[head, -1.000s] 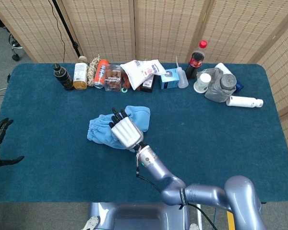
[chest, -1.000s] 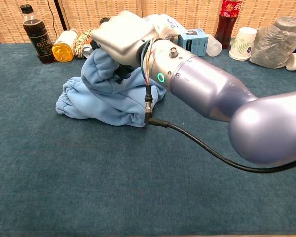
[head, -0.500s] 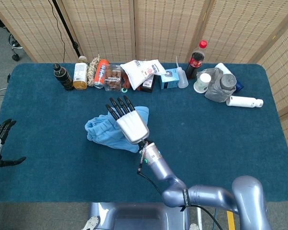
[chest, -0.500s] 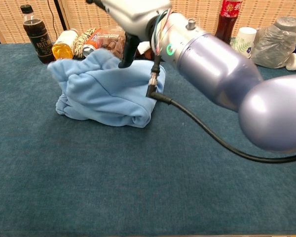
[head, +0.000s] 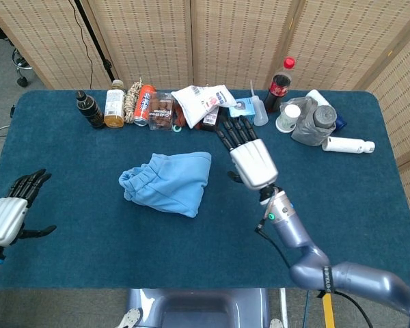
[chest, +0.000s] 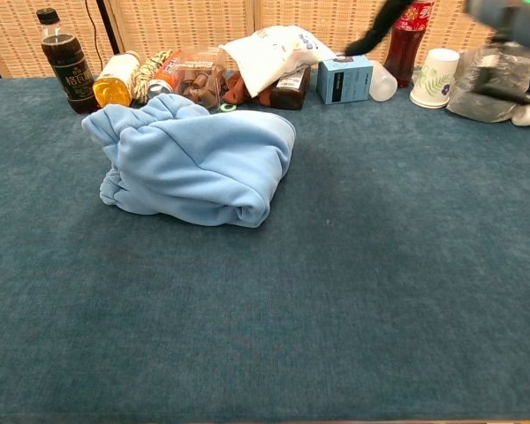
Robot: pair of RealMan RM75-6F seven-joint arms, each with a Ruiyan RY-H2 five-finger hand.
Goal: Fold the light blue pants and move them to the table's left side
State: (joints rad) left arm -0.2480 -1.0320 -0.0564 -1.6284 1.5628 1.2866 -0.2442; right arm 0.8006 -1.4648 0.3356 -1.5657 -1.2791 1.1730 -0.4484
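I've lifted my right hand point(head: 249, 158) off the pants point(head: 167, 181), fingers spread, empty; fold done; next, carry them toward the tabletop's point(head: 342, 198) left edge.

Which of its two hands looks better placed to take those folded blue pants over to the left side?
Probably the left hand: it hovers open at the table's left side. The right hand, also open, is moving away from the pants.
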